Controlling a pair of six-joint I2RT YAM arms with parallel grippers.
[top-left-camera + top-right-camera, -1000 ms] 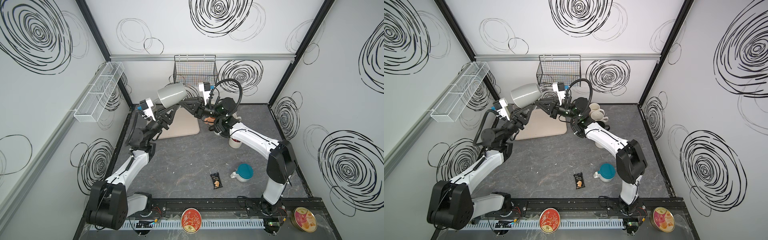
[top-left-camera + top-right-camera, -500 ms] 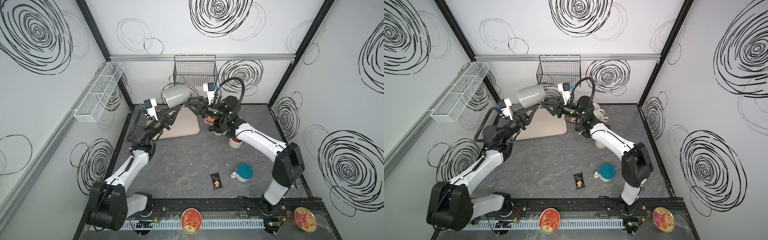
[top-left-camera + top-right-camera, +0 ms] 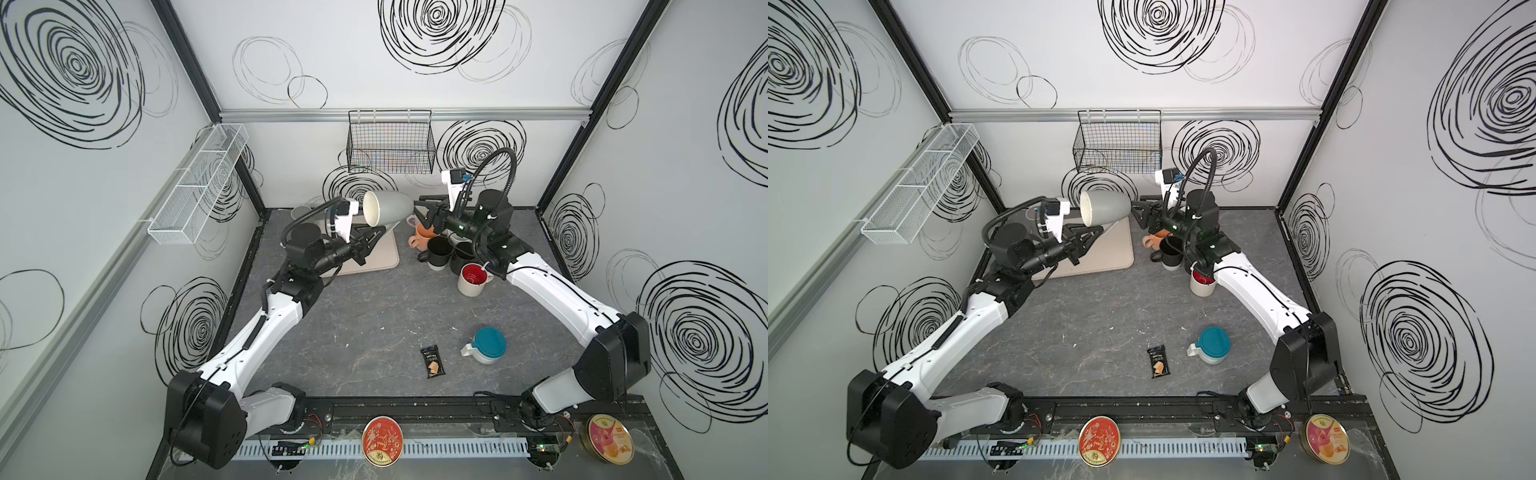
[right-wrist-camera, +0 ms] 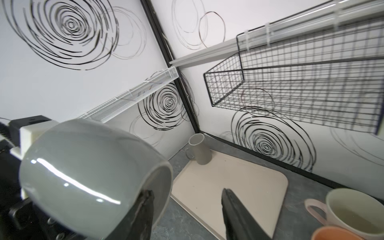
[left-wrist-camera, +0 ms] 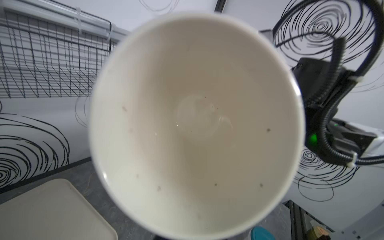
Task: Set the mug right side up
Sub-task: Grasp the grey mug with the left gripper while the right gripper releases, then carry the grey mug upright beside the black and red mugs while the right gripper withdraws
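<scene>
Grey tabletop, glossy grey mug sideways

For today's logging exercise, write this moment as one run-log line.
grey mug: airborne, on its side | left gripper: shut on it | right gripper: open beside its base

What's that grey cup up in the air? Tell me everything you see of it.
A glossy grey mug with a speckled cream inside, ceramic by its look, held on its side over the beige mat. The left gripper is shut on it from below; the right gripper, open, sits at its base. Its handle shows underneath, in the left gripper's fingers.
</scene>
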